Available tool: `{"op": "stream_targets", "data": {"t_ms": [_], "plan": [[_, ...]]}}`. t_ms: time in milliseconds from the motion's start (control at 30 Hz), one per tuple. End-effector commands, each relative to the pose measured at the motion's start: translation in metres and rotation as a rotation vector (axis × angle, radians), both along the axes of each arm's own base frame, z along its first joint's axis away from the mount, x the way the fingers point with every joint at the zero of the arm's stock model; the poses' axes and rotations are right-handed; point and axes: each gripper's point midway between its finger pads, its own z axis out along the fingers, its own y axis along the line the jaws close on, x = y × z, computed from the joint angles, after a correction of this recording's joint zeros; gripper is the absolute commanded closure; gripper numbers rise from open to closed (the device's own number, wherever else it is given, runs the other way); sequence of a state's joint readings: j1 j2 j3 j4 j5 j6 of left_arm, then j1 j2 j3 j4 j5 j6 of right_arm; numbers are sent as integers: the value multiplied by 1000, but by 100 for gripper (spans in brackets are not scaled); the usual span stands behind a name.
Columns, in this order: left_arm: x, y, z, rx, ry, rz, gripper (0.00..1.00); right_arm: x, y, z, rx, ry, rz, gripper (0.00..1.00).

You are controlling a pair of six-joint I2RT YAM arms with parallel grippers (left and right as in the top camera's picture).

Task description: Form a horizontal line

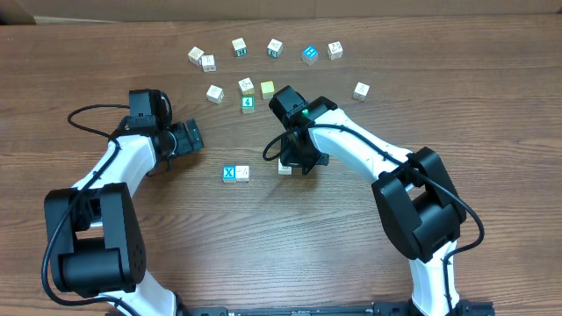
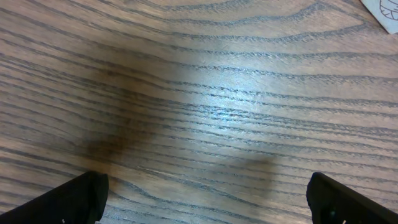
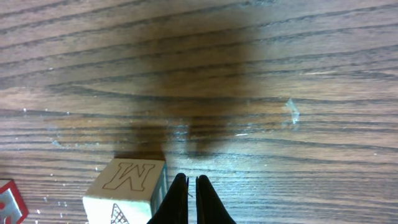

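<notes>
Table (image 1: 105, 53) with both arms: left gripper (image 1: 193, 137) spread wide and empty at left; right gripper (image 3: 191, 186) clenched on nothing, its tips just right of a cream M cube (image 3: 127, 186). Line begun at centre: blue X cube (image 1: 229, 173) touching a cream cube (image 1: 243, 173); M cube near but apart; teal-green cube (image 1: 248, 104) lies farther back, unplaced, so roughly half seems done

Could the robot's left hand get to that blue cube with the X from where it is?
Probably yes: the left hand is open, with only bare table between it and the blue X cube.
</notes>
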State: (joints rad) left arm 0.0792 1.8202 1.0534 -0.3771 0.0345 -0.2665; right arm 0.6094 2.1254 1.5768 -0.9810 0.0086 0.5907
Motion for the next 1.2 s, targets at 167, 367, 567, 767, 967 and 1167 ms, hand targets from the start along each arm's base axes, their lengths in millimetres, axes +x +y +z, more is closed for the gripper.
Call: {"op": "stream_targets", "data": {"t_ms": [167, 367, 567, 767, 967, 1167], "plan": [[-3, -2, -6, -12, 17, 5, 0, 2, 6, 5, 25, -20, 18, 96], [-3, -2, -6, -12, 17, 5, 1, 1, 7, 5, 26, -19, 20, 96], [-3, -2, -6, -13, 17, 6, 1, -3, 14, 5, 28, -21, 39, 96], [-3, -2, -6, -13, 17, 6, 0, -8, 25, 5, 34, -29, 65, 96], [-3, -2, -6, -12, 17, 5, 1, -11, 29, 5, 40, -26, 33, 96], [-3, -2, -6, -12, 17, 6, 1, -12, 29, 5, 40, -21, 35, 96]]}}
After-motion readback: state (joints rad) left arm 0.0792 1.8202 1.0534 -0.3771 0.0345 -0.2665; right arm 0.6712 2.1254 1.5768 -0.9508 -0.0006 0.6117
